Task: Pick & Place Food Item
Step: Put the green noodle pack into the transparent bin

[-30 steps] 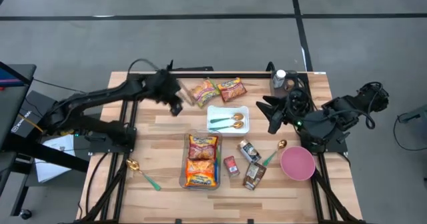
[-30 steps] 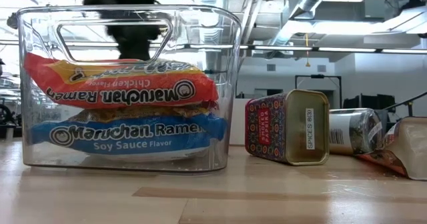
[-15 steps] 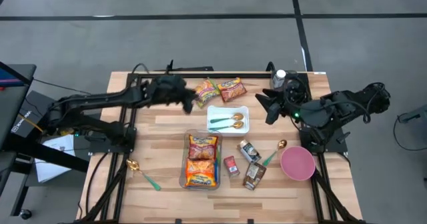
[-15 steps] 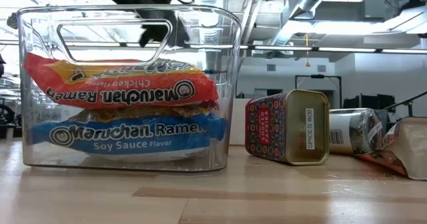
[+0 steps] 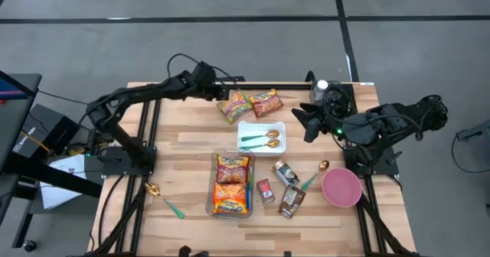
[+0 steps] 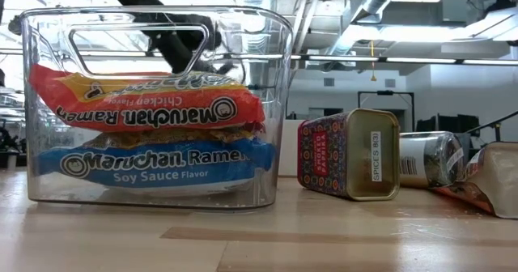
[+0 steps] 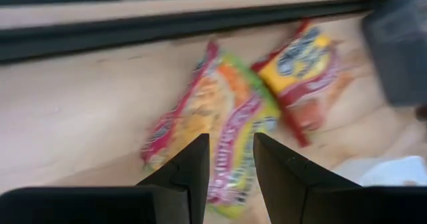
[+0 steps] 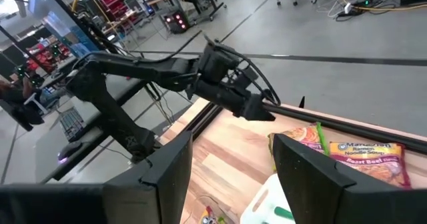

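Two ramen packets lie flat at the table's far edge: a yellow and green one [image 5: 233, 105] [image 7: 213, 127] and an orange and red one [image 5: 265, 102] [image 7: 303, 74]. My left gripper [image 5: 220, 96] [image 7: 231, 164] is open, with a narrow gap. It reaches along the far edge, just above the left end of the yellow and green packet. I see no touch. My right gripper [image 5: 305, 125] [image 8: 233, 177] is open and empty at the right, above the table beside the white tray. A clear bin [image 5: 213, 182] [image 6: 275, 102] holds at least three more ramen packets [image 5: 232, 182].
The white tray [image 5: 262, 127] with two gold spoons sits just near of the loose packets. Spice tins and jars [image 5: 279, 188], a pink bowl [image 5: 341, 187] and a spoon [image 5: 316, 173] lie at the near right. Another spoon [image 5: 162, 200] lies near left. A bottle [image 5: 320, 90] stands far right.
My left gripper has swung from the bare wood left of the tray toward the table's far edge and to the right, ending at the yellow and green packet. My right gripper has drawn slightly toward the far edge. The packets have stayed put.
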Controlling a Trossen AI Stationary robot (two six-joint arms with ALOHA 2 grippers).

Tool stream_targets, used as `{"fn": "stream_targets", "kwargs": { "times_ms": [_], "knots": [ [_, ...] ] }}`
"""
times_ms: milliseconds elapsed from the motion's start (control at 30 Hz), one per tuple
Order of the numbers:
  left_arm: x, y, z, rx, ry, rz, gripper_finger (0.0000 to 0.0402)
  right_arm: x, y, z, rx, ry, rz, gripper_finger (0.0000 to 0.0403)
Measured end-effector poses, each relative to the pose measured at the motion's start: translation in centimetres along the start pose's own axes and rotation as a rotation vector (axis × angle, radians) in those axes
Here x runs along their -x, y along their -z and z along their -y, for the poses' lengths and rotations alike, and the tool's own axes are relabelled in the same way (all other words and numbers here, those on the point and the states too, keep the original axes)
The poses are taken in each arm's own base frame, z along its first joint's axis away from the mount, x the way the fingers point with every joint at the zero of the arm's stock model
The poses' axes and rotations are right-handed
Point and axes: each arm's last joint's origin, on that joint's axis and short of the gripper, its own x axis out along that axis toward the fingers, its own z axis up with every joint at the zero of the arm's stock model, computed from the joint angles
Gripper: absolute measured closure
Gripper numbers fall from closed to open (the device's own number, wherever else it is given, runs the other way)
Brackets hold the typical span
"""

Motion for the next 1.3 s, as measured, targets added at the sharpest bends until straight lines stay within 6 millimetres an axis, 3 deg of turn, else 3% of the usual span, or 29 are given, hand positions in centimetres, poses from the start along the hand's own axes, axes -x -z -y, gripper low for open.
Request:
{"fn": "stream_targets", "kwargs": {
  "times_ms": [300, 567, 967, 1167, 1300],
  "knots": [
    [-3.1, 1.8, -2.3, 0.006, -0.104, -0.063, 0.029, 0.0, 0.0, 0.0, 0.002, 0.002, -0.001, 0.02],
    [-3.8, 3.3, -3.9, 0.027, -0.096, -0.042, 0.029, 0.0, 0.0, 0.0, -0.013, 0.003, -0.001, 0.02],
    [-4.2, 4.0, -4.1, 0.015, 0.021, -0.028, 0.0291, 0.0, 0.1, 0.0, -0.014, 0.003, -0.001, 0.02],
    [-4.2, 4.3, -4.4, -0.041, 0.017, -0.034, 0.0316, -0.2, 0.3, -0.2, -0.008, 0.005, -0.005, 0.02],
    [-4.2, 4.3, -4.4, -0.085, 0.017, -0.033, 0.0356, -0.3, 0.4, -0.3, -0.005, 0.005, -0.009, 0.02]
  ]
}}
